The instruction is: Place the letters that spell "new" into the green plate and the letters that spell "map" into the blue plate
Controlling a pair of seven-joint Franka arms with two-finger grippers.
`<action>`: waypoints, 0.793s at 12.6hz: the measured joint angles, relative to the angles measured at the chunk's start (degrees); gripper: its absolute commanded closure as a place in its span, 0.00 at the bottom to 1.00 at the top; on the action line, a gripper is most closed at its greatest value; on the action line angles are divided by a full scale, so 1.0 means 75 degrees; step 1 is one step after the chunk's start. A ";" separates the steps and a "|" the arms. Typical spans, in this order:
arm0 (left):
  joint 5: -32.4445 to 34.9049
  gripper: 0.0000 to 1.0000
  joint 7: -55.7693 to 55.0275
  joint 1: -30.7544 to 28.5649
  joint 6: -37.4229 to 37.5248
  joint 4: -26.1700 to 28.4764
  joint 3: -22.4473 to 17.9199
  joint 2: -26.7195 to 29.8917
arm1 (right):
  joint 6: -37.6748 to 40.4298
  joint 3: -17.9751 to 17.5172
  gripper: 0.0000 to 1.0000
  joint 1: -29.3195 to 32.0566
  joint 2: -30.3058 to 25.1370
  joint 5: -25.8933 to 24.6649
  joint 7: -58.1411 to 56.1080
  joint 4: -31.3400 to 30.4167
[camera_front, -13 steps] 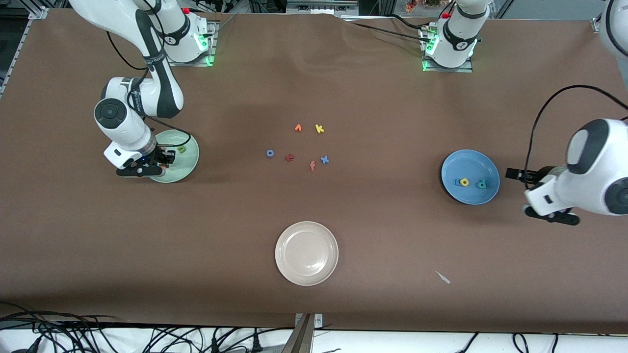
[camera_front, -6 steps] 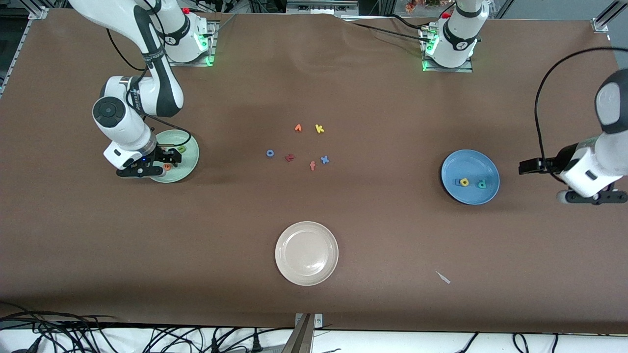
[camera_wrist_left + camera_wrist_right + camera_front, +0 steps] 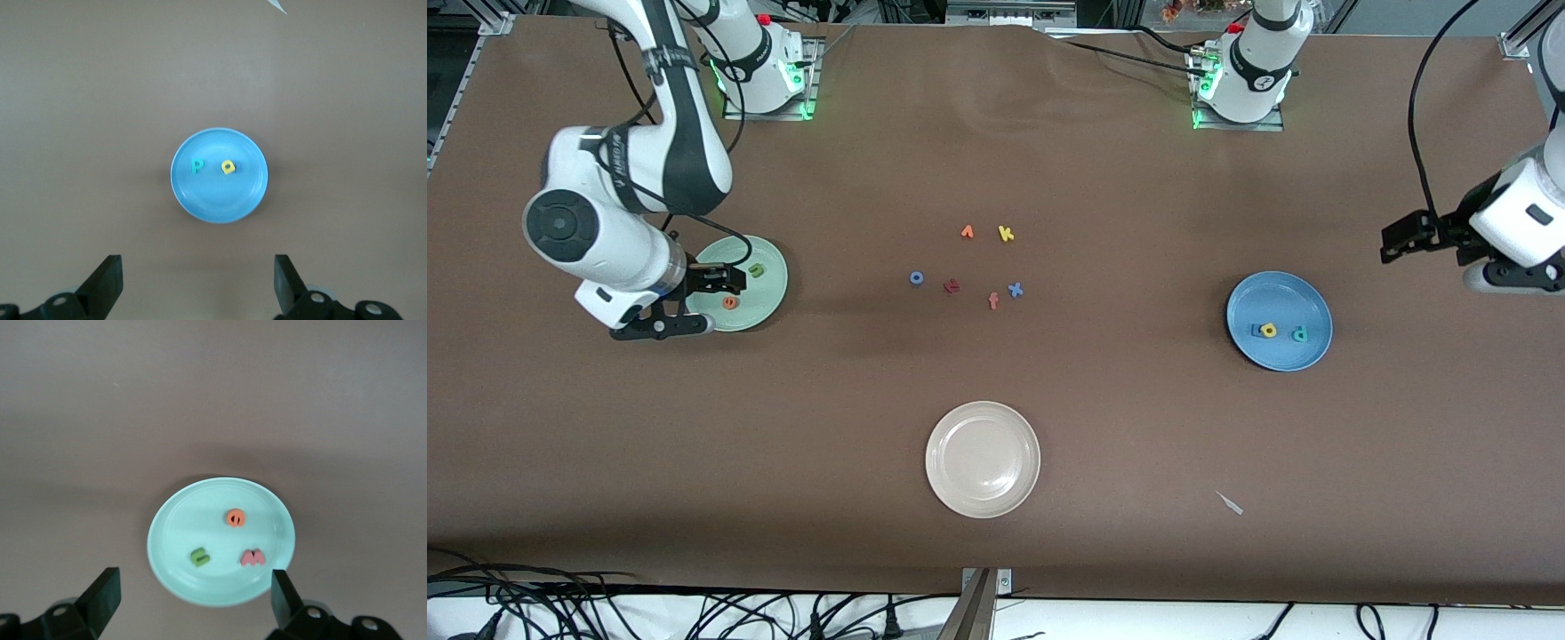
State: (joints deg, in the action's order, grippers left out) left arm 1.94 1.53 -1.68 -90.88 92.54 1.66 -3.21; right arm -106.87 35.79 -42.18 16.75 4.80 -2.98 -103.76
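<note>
The green plate (image 3: 763, 289) (image 3: 207, 587) holds the green "n" (image 3: 757, 270) (image 3: 199, 557), the orange "e" (image 3: 730, 302) (image 3: 234, 517) and the salmon "w" (image 3: 253, 557); the right hand hides the "w" in the front view. My right gripper (image 3: 704, 286) (image 3: 193, 579) hangs open and empty over that plate's rim. The blue plate (image 3: 1280, 293) (image 3: 220, 197) holds the blue "m" (image 3: 1256, 330), the yellow "a" (image 3: 1268, 330) (image 3: 229, 167) and the teal "p" (image 3: 1300, 334) (image 3: 197, 165). My left gripper (image 3: 1398, 240) (image 3: 197, 263) is open and empty over bare table beside it.
Six loose letters lie mid-table, among them a yellow "k" (image 3: 1006, 234), a blue "o" (image 3: 916, 277), a dark red "t" (image 3: 951, 285), an orange "f" (image 3: 993, 300) and a blue "x" (image 3: 1015, 289). A cream-white plate (image 3: 983, 427) sits nearer the camera. A white scrap (image 3: 1230, 503) lies beside it.
My right gripper opened, left the orange "e" in the green plate and lifted toward its end of the table. The left arm swung away from the blue plate toward the bases.
</note>
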 measured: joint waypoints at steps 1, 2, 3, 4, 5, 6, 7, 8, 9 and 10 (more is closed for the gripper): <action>0.0000 0.00 0.0000 0.0004 0.0169 -0.0102 -0.0007 0.0087 | 0.0469 0.0000 0.00 -0.0002 0.0035 -0.0001 0.0000 0.0486; 0.0000 0.00 0.0002 0.0002 0.0258 -0.0188 -0.0033 0.0152 | 0.0747 -0.0001 0.00 0.0009 0.0068 -0.0002 0.0000 0.0907; 0.0000 0.00 0.0005 -0.0005 0.0291 -0.0224 -0.0060 0.0198 | 0.0871 -0.0010 0.00 0.0104 0.0082 0.0007 0.0000 0.1272; 0.0000 0.00 0.0008 -0.0007 0.0304 -0.0227 -0.0073 0.0216 | 0.0974 -0.0111 0.00 0.0411 0.0044 0.0055 -0.0089 0.1578; 0.0000 0.00 0.0008 -0.0006 0.0306 -0.0224 -0.0070 0.0209 | 0.1047 -0.0388 0.00 0.0909 -0.0061 0.0127 -0.0283 0.1785; 0.0000 0.00 0.0008 -0.0005 0.0305 -0.0221 -0.0065 0.0204 | 0.1133 -0.0788 0.00 0.1529 -0.0232 0.0138 -0.0402 0.1908; 0.0000 0.00 0.0008 -0.0002 0.0305 -0.0223 -0.0051 0.0205 | 0.1186 -0.1220 0.00 0.2160 -0.0439 0.0122 -0.0507 0.1979; 0.0000 0.00 0.0008 0.0000 0.0305 -0.0225 -0.0024 0.0205 | 0.1209 -0.1625 0.00 0.2720 -0.0690 0.0010 -0.0583 0.2029; 0.0000 0.00 0.0008 0.0009 0.0304 -0.0227 0.0002 0.0206 | 0.1240 -0.2082 0.00 0.3226 -0.0982 -0.0277 -0.0622 0.2055; 0.0000 0.00 0.0008 0.0017 0.0303 -0.0227 0.0009 0.0206 | 0.1293 -0.2725 0.00 0.3768 -0.1274 -0.0669 -0.0622 0.2053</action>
State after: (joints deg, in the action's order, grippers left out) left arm 1.93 1.59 -1.56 -88.61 90.84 1.73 -1.66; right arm -97.18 15.36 -13.92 7.19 -0.22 -7.65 -88.36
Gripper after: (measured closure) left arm 0.000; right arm 0.000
